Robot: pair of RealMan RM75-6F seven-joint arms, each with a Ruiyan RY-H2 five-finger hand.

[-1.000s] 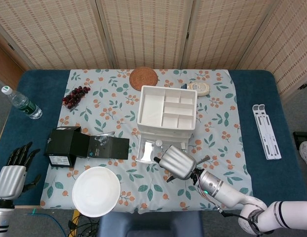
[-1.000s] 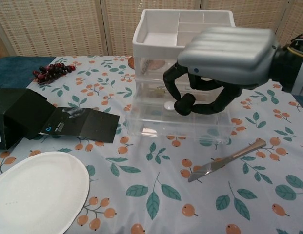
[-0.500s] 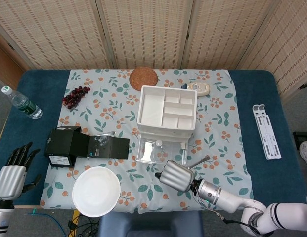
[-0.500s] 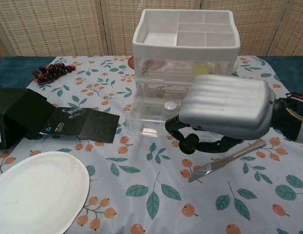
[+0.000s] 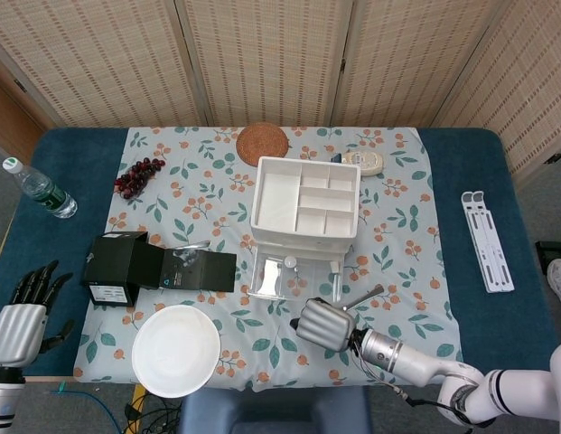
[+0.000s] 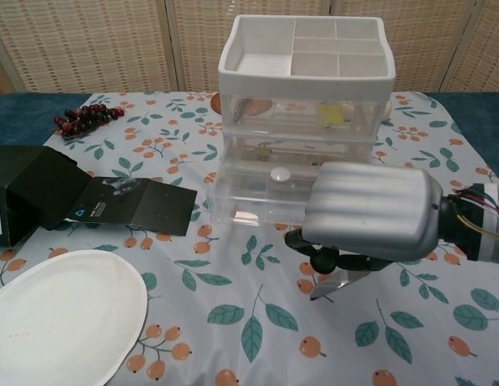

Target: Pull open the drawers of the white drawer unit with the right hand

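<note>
I see the white drawer unit (image 5: 305, 206) standing near the middle of the tabletop (image 5: 461, 226), on the flowered cloth (image 5: 208, 181); its bottom drawer (image 6: 265, 197) is pulled out toward me, the upper ones closed; a small white round thing lies inside the open drawer.

My right hand (image 6: 370, 217) sits just in front of the open drawer, on the near side of the unit, back of the hand up; fingers (image 6: 321, 259) curled under the palm, holding nothing that I can see; apart from the drawer front in the head view, though the chest view shows the hand overlapping the drawer's right corner, so contact there I cannot tell.

A metal tool (image 5: 363, 296) lies on the cloth just beside the hand, partly hidden under it in the chest view.

My left hand (image 5: 23, 312) hovers over the blue left part of the tabletop, well apart from the unit; fingers spread, empty.

Also on the cloth: black box (image 5: 117, 269) with its flap open, white plate (image 5: 176, 350), grapes (image 5: 137, 175), round woven mat (image 5: 263, 143); water bottle (image 5: 38, 188) at far left.
</note>
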